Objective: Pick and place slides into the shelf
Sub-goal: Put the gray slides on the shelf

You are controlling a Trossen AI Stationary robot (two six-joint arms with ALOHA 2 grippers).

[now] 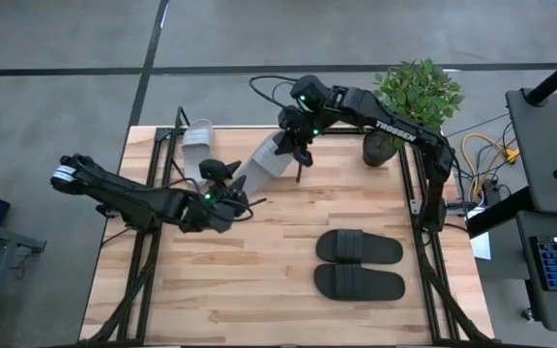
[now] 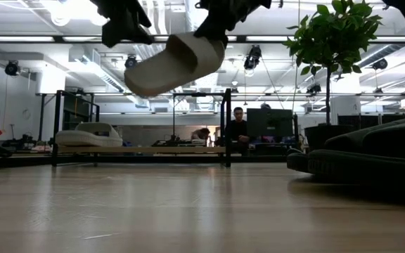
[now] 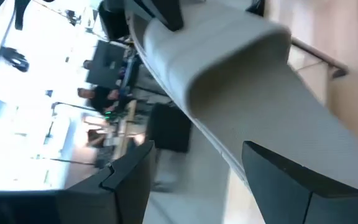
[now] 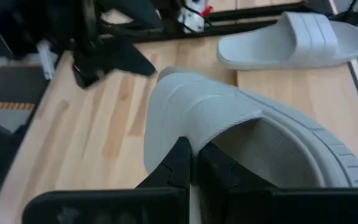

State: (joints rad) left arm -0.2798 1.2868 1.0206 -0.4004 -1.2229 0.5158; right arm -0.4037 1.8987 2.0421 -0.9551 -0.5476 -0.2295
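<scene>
Slide two, light grey [image 1: 264,159], hangs above the table near the shelf [image 1: 162,155], where we clamp the right tool [image 1: 293,145] on its strap for transfer; left tool [image 1: 222,184] spread, waiting alongside.

Overhead, table-level, two wrist views

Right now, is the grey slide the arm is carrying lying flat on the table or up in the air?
Up in the air: the grey slide hangs tilted above the table, held by the right gripper.
</scene>
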